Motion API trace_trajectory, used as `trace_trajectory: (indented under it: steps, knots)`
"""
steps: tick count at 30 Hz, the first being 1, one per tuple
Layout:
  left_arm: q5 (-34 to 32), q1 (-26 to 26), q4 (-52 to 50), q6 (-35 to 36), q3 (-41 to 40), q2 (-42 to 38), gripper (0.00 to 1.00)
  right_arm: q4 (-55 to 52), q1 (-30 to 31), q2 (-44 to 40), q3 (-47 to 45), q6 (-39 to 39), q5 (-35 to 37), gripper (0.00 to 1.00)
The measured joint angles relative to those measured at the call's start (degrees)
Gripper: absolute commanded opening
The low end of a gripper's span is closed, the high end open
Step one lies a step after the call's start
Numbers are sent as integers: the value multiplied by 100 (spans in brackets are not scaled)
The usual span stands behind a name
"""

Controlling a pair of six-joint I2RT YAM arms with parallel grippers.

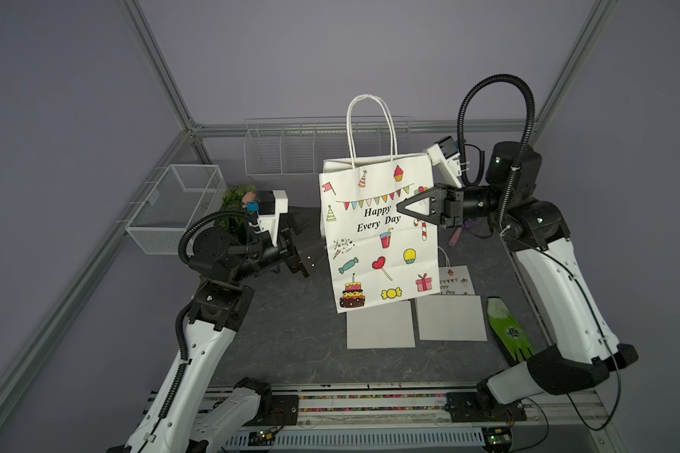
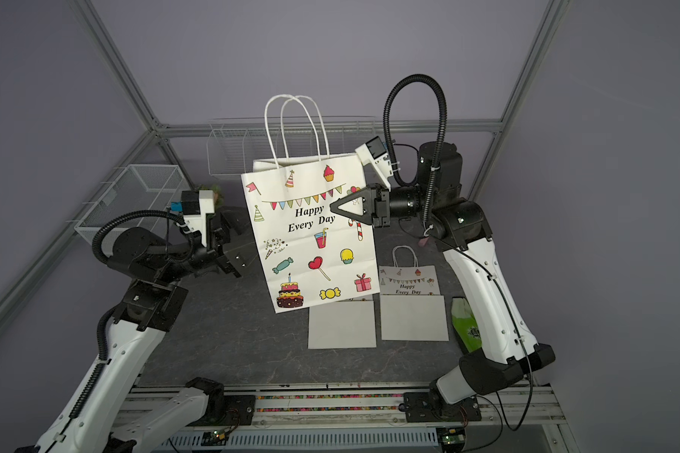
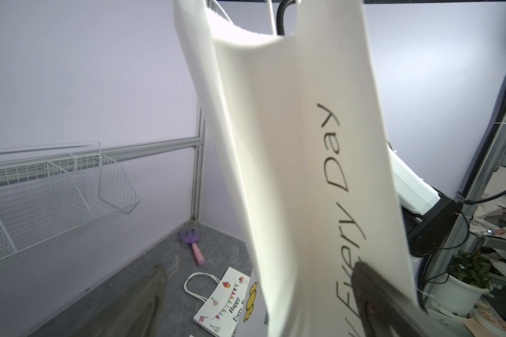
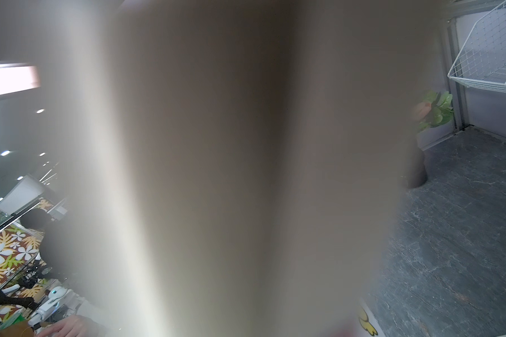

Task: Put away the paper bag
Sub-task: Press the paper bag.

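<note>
Paper bag (image 1: 377,235) hung clear of table (image 1: 291,345), slightly tilted, handles up. It was pinched on its right side by right gripper (image 1: 403,206), jaws closed on paper. Left gripper (image 1: 309,251) sat just beside bag's left edge, jaws spread wide. In left wrist view, bag's side fold lay between fingers (image 3: 377,303) – contact unclear. Another flat paper bag (image 2: 408,280) lay on table behind grey sheets (image 1: 381,325).
</note>
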Motion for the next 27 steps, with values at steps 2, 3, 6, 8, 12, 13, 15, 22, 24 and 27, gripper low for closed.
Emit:
trace_trajectory:
  steps: [2,3,6,8,12,13,15,22,24,27]
  knots:
    - [17,0,155,-68,0,-42,99,-85,-9,-7,-20,-72,0,7]
    - [17,0,205,-81,0,-46,99,-101,-11,-4,-28,-103,2,7]
    - [20,4,348,-186,-2,-24,99,-181,-46,-7,-37,-166,7,7]
    - [20,4,446,-267,-7,-13,99,-234,-76,-7,-39,-238,17,7]
    - [20,4,612,-382,-11,-15,99,-389,-96,-7,-50,-369,48,7]
    - [20,4,643,-409,-11,-15,99,-422,-96,-7,-55,-393,59,7]
    - [22,4,695,-461,-11,-15,99,-457,-96,-7,-66,-426,61,7]
    - [83,4,940,-608,-39,-17,99,-516,-98,-7,-70,-514,138,7]
    - [81,4,909,-590,-39,-22,99,-544,-98,-7,-70,-546,168,7]
    - [83,4,820,-544,-39,-9,99,-540,-94,-7,-87,-546,164,7]
